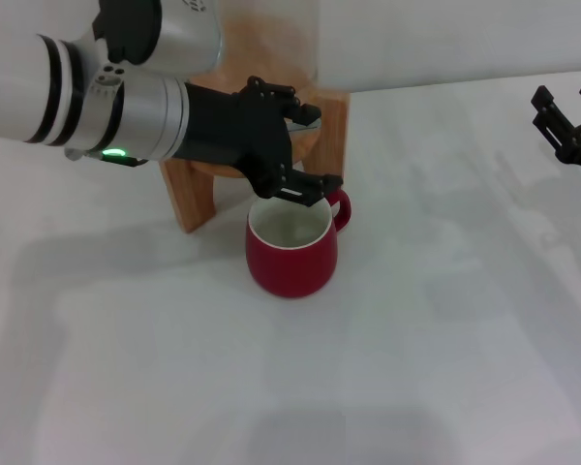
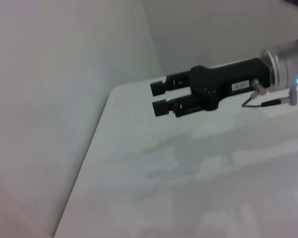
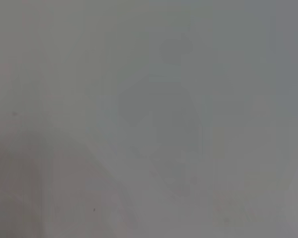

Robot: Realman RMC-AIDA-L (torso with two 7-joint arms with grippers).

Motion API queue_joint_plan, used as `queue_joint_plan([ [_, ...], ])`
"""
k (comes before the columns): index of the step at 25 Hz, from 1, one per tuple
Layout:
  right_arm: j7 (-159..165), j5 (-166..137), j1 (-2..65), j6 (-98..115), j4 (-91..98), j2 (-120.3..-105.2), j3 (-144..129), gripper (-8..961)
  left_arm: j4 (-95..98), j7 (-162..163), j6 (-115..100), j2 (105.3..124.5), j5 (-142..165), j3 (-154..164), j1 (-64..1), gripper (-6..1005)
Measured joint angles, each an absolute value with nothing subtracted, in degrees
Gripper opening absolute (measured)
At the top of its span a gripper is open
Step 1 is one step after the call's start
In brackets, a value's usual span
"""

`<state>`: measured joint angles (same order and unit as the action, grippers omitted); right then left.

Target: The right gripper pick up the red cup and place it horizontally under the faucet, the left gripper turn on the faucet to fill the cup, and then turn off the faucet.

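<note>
The left hand (image 1: 305, 145) is reaching in from the upper left of the head view, its black wrist stretching out of a thick silver-white arm that is showing a small green light. Its two black fingers are standing apart, one near the front of the wooden stand (image 1: 189, 199) and the other hanging just over the far rim of the red cup (image 1: 291, 247). The hand is covering the spot under the stand's top, so only the faucet's silver handle is showing, and whether the fingers are touching anything there cannot be told.

The red cup is standing upright on the white table (image 1: 436, 349), just below the centre of the frame and right in front of the stand, with its white inside facing up and its small loop handle pointing toward the right.

The right hand (image 1: 566, 121) is hovering at the right edge of the head view, well apart from the cup. In the left wrist view the right hand (image 2: 161, 96) is lying level above the table with its fingers a little apart and nothing between them.
</note>
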<state>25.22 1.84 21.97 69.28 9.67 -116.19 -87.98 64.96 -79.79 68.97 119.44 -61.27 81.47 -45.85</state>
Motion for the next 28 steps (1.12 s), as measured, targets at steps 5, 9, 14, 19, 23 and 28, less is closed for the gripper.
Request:
queue_joint_plan([
  [5, 25.2, 1.8, 22.0, 69.1, 9.5, -116.13, -88.0, 682, 68.2, -79.8, 69.0, 119.44, -63.5, 82.7, -43.1, 815],
  [9, 25.3, 1.8, 21.8, 69.3, 9.6, -116.11, -88.0, 682, 73.0, -80.1, 68.0, 119.52, -66.7, 84.0, -38.0, 815],
  [14, 25.6, 1.8, 21.8, 69.3, 9.6, -116.1, -88.3, 683, 78.0, -83.9, 63.7, 119.51, -75.5, 84.8, -28.5, 816],
  [19, 25.5, 1.6, 22.0, 69.0, 9.7, -116.1, -88.4, 683, 78.8, -90.2, 59.1, 119.5, -86.4, 85.0, -20.8, 816],
  [23, 25.3, 1.4, 22.0, 69.0, 9.7, -116.1, -88.5, 682, 78.8, -96.4, 55.4, 119.62, -95.3, 86.1, -15.4, 816],
  [28, 25.2, 1.4, 22.0, 69.0, 9.6, -116.1, -88.5, 683, 78.4, -104.7, 49.4, 119.68, -107.8, 90.6, -9.6, 816],
])
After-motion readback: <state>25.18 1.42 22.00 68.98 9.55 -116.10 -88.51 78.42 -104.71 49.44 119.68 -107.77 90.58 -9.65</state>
